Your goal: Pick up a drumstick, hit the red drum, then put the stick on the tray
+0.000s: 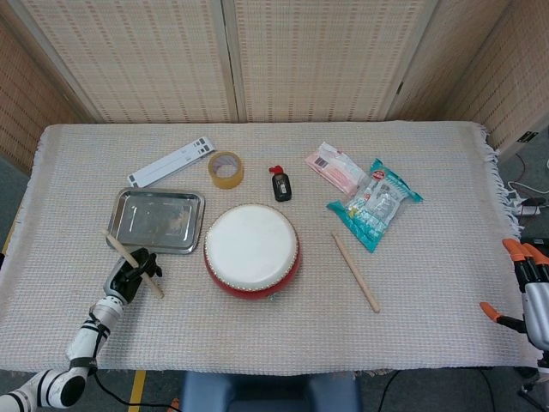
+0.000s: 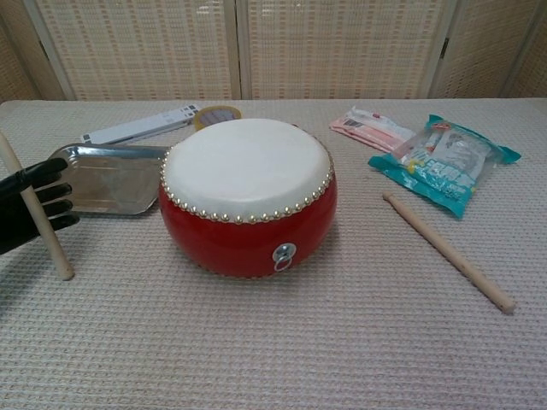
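Observation:
The red drum (image 1: 252,251) (image 2: 247,193) with a white skin stands mid-table. Left of it, my black left hand (image 1: 130,275) (image 2: 30,207) holds a wooden drumstick (image 1: 133,262) (image 2: 37,213) near its middle; the stick slants from upper left to lower right, its lower end near the cloth. The steel tray (image 1: 156,220) (image 2: 109,177) lies just beyond the hand. A second drumstick (image 1: 355,270) (image 2: 446,249) lies on the cloth right of the drum. My right hand (image 1: 527,287), with orange fingertips, hangs at the table's right edge holding nothing, fingers apart.
Behind the drum lie a tape roll (image 1: 226,168), a white ruler-like strip (image 1: 172,162), a small black bottle (image 1: 280,184), a pink packet (image 1: 336,169) and a teal snack bag (image 1: 375,202). A woven cloth (image 1: 274,335) covers the table.

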Robot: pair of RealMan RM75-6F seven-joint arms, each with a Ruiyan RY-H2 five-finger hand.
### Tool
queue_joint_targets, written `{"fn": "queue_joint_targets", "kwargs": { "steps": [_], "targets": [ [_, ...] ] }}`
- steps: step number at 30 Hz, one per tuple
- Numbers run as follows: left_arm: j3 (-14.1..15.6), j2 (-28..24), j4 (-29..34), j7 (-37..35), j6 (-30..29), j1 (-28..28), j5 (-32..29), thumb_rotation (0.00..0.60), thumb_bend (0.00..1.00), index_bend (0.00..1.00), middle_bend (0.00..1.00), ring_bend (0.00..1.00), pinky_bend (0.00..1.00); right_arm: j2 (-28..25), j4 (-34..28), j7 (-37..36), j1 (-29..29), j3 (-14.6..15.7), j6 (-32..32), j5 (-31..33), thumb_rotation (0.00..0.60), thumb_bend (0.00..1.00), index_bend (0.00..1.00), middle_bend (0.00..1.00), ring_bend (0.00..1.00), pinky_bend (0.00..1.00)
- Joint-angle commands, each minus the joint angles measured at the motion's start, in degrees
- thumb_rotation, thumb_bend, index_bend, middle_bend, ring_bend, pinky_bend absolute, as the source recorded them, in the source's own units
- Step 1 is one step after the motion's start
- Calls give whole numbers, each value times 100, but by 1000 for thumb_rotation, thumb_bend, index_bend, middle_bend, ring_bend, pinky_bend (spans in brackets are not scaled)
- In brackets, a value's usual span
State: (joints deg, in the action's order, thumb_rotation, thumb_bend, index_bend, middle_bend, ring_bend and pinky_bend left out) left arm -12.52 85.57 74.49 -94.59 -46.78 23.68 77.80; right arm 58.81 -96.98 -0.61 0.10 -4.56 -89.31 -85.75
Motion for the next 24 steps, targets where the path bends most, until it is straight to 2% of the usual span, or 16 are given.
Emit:
{"fn": "queue_joint_targets", "kwargs": {
  "steps": [1,7,24],
  "targets": [
    [86,-17,11,-47,-79,-19,134,410,238,789,811,768,613,1,2,-4,-1,0,-10,-11,600,93,20,90,8,173],
    [281,-52,75,-75,-317,-78,399,414,238,829,854,808,655,-1,-7,-10,5,-3,-27,-44,600,93,25,90,10,175],
    [698,53,96,196,-684,-81,676,406,239,830,851,809,653,-12,-30,-45,-1,5,-45,-66,600,93,26,90,12,178]
  ]
}}
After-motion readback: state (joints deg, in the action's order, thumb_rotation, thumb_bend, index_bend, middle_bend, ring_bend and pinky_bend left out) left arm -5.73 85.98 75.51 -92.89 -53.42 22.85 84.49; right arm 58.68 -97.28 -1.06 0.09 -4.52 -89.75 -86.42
